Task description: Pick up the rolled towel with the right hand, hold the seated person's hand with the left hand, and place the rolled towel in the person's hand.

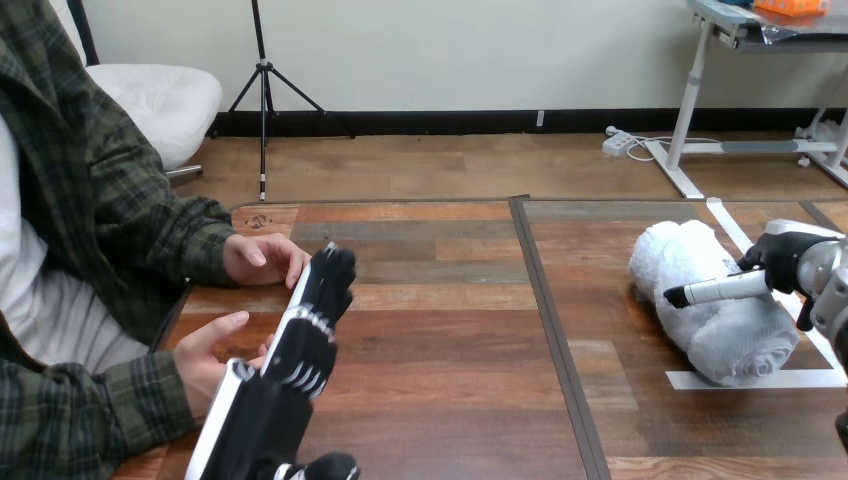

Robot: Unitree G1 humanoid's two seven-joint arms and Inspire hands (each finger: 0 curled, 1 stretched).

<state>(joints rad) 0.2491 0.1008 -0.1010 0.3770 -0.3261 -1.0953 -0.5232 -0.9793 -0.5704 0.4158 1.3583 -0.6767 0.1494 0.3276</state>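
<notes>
1. The brown plank-topped wooden table (450,380) carries the whole task, and no step is finished.
2. The white rolled terry towel (730,335) lies unlifted at the table's right.
3. The left hand (262,408), fingers straight and together, stands beside the person's nearer hand (205,355). It has no hold, and I cannot tell if they touch.
4. The right hand (785,255), cut off at the edge, rests one straight finger on the towel and is not closed on it.

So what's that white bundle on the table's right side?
It is a rolled towel, white and fluffy like terry cloth, wound into a thick soft roll with a second fold bulging at its far end. It lies on its side on the wooden table, between white tape strips. The robot's right hand is at it, one straight finger across its top.
</notes>
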